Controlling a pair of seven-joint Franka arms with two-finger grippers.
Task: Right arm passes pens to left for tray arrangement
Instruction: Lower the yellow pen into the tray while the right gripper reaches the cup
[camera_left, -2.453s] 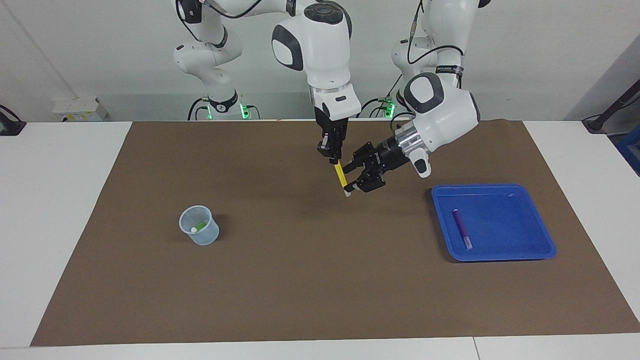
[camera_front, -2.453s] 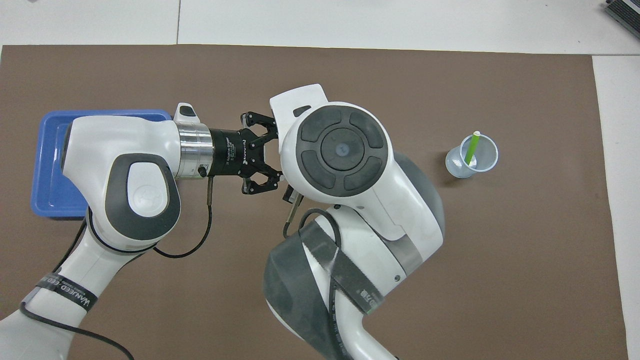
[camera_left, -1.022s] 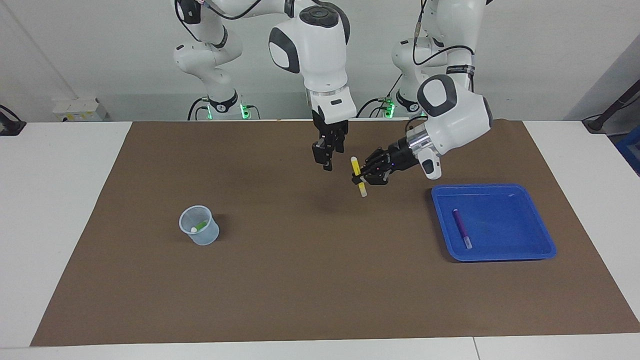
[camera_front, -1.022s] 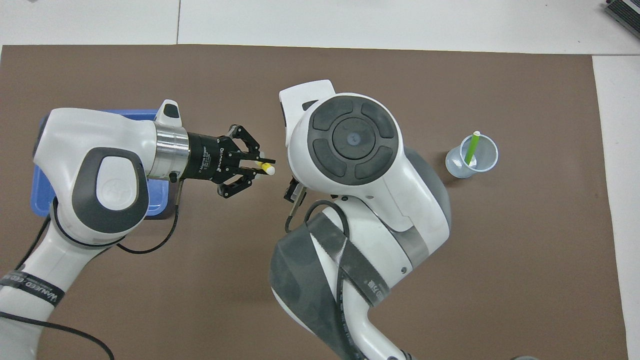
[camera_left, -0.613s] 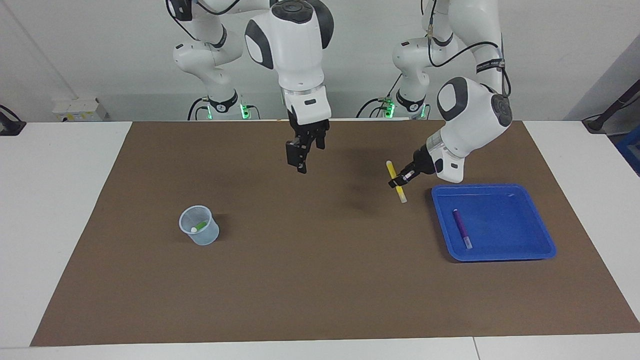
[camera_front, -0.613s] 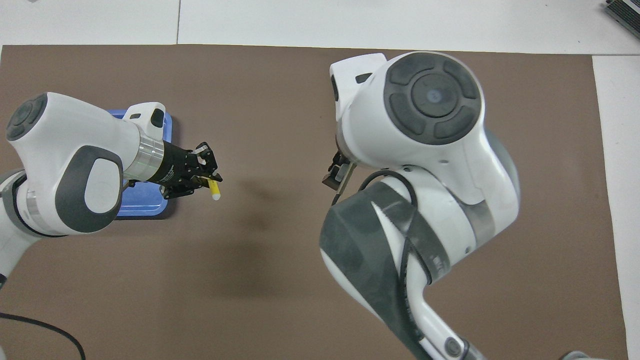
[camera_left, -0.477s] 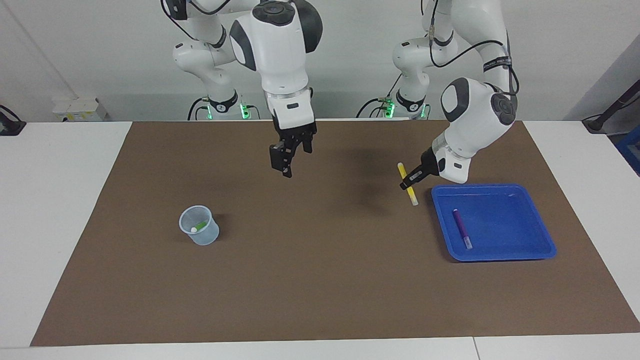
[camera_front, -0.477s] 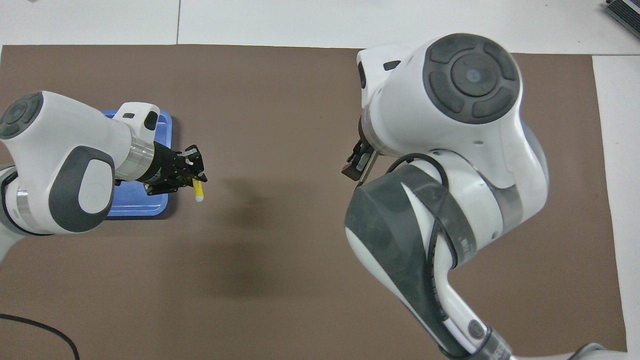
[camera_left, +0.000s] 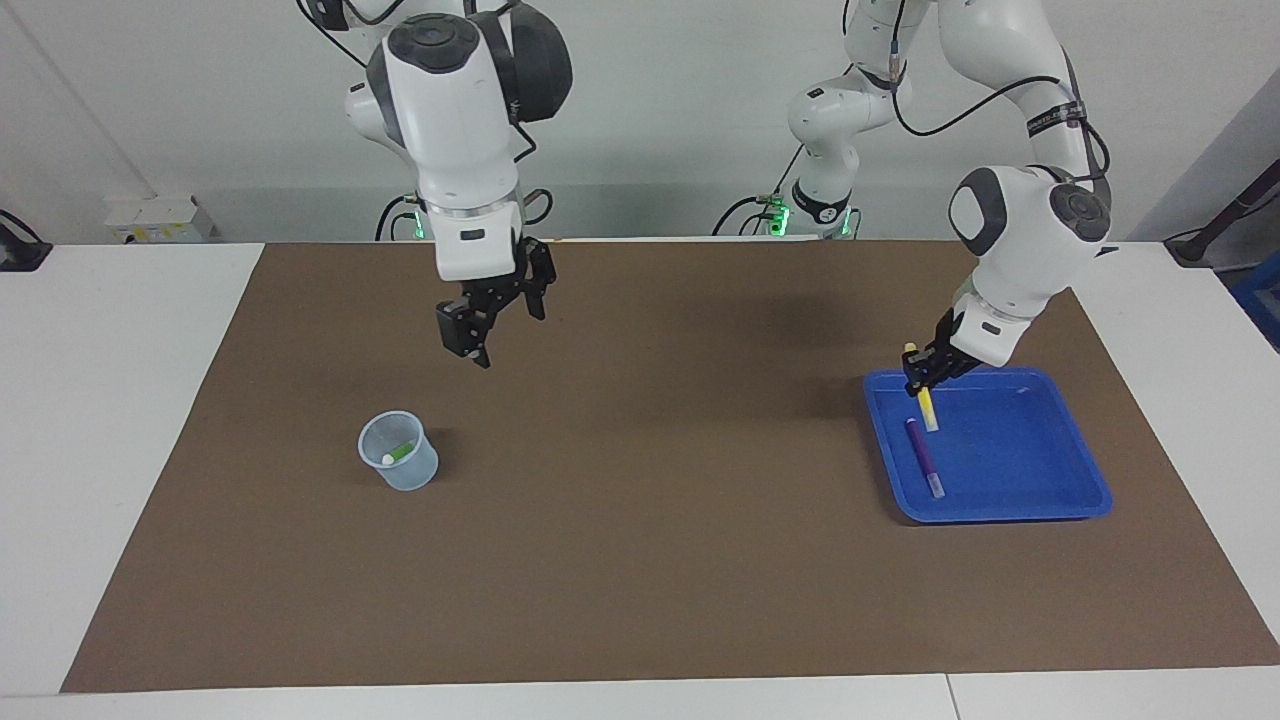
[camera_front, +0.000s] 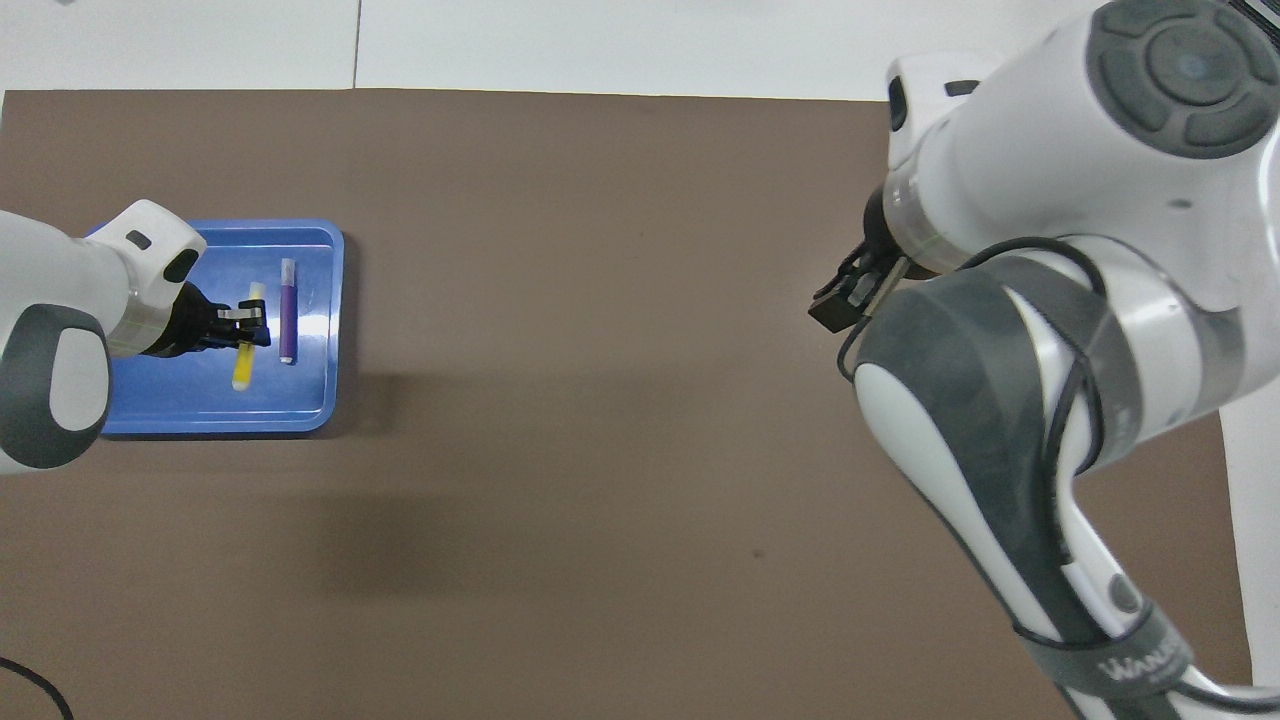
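My left gripper (camera_left: 925, 377) is shut on the yellow pen (camera_left: 928, 410), which hangs tilted just over the blue tray (camera_left: 1010, 450), about midway from front to back. In the overhead view the left gripper (camera_front: 250, 328) holds the yellow pen (camera_front: 241, 372) beside the purple pen (camera_front: 287, 310). The purple pen (camera_left: 925, 458) lies flat in the tray (camera_front: 180, 395). My right gripper (camera_left: 500, 330) hangs open and holds nothing, in the air over the mat near the cup. The green pen (camera_left: 400, 452) stands in the pale cup (camera_left: 398, 455).
A brown mat (camera_left: 650, 520) covers most of the white table. In the overhead view the right arm's bulk hides the cup, and only part of the right gripper (camera_front: 845, 295) shows under it.
The left arm has carried the yellow pen from mid-table to over the tray. The right arm, gripper open, has swung away toward the cup's end of the table.
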